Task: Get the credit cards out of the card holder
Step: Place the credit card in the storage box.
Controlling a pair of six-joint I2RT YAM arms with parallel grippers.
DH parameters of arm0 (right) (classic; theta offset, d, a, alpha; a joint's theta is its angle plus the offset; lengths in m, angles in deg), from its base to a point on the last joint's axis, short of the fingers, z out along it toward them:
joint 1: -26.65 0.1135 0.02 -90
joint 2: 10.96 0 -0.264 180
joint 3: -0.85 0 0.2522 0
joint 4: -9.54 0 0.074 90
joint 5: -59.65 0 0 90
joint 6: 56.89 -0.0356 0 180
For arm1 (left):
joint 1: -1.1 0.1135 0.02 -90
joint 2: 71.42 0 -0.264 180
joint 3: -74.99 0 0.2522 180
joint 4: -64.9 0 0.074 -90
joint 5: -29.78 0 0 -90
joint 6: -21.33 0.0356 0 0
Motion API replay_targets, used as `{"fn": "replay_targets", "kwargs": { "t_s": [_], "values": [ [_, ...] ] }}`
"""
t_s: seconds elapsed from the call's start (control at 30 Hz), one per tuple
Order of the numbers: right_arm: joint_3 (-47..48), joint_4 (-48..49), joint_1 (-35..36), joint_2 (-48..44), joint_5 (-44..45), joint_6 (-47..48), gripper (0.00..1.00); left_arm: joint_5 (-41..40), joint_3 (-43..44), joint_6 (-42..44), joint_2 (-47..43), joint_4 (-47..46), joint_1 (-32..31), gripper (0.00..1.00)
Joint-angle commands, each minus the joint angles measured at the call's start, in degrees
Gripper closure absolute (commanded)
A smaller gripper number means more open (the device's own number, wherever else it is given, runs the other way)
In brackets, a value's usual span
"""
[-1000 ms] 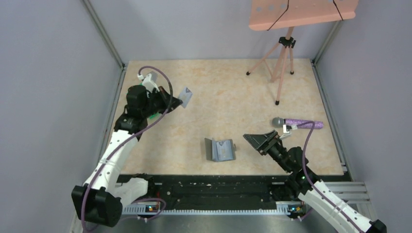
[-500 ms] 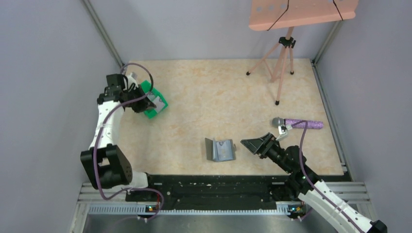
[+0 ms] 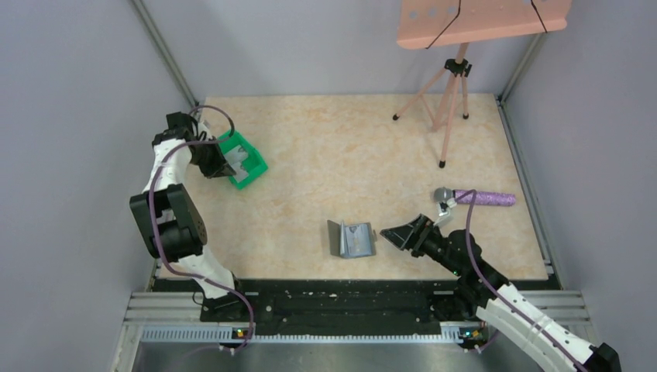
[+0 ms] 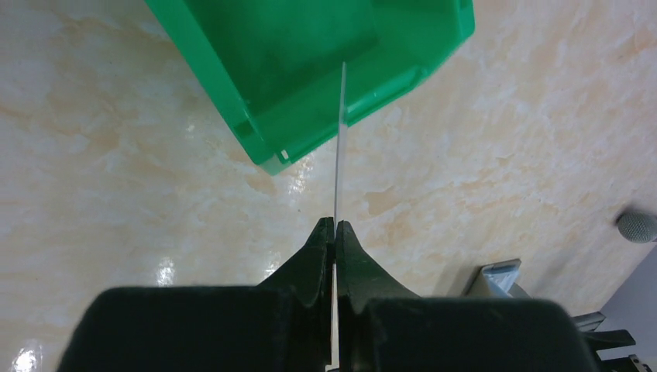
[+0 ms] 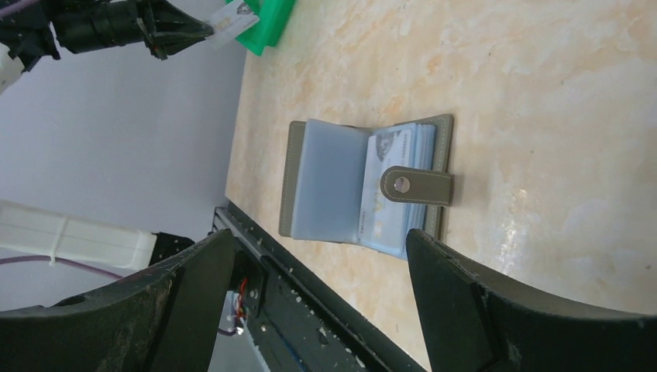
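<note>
Holding 1 card [image 4: 340,132] edge-on above the green bin [image 4: 271,46], left hand [image 4: 335,232] pinched on it | I should release low, inside the walls | right hand [image 3: 397,232] wide, just beside the open card holder [image 3: 352,239] on the near-centre surface [image 3: 349,155].

Left arm has moved a little further left, its elbow folded up near its base. Left gripper [image 3: 227,164] went from holding the card [image 4: 339,139] up over open table [image 3: 325,155] to hanging it edge-on over the green bin [image 3: 256,164], which the arm mostly hid before. Right gripper [image 3: 391,232] crept down and nearer; its jaws are now just beside the card holder [image 3: 352,239].
</note>
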Motion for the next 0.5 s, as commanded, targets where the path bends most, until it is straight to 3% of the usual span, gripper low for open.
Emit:
{"fn": "replay_targets", "kwargs": {
  "t_s": [0.0, 0.47],
  "values": [
    [3.25, 3.21, -0.43, 3.03, -0.49, 1.56, 0.18, -1.21, 7.54, 1.11, 3.4, 0.85, 0.86, 1.0],
    [6.82, 7.83, -0.39, 11.35, 0.98, 3.56, 0.18, 2.06, 21.92, 1.09, 15.28, 4.8, 1.97, 1.0]
  ]
}}
